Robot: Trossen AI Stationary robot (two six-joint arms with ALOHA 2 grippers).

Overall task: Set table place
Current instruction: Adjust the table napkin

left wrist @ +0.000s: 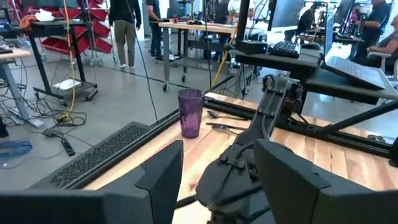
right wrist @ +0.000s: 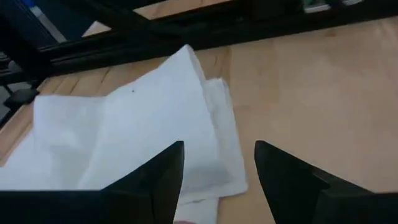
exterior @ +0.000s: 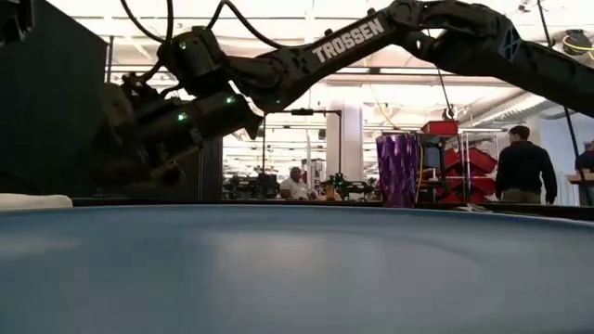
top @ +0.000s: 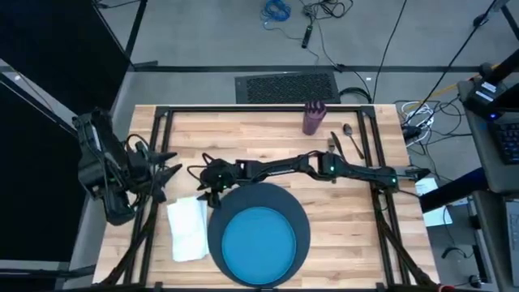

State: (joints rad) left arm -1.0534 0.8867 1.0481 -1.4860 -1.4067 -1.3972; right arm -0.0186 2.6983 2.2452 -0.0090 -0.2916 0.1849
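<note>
So the setting's maybe halfway there. Left arm's parked at the tabletop's (top: 340, 211) left edge, its gripper (left wrist: 217, 171) with jaws apart. Napkin (top: 188, 229) lies flat just left of the charger (top: 219, 219), blue plate (top: 259, 243) sits on it. Right gripper (top: 208, 182) reaches right across, hovering over the napkin's far end, jaws apart, holding nothing. Cup (top: 313, 118), fork (top: 335, 144) and spoon (top: 352, 138) sit at the far right, unplaced.

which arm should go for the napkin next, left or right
Right, probably. The right gripper hangs open just above the white napkin, which shows on the left of its wrist view. The left gripper sits at the table's left edge, aimed elsewhere.
</note>
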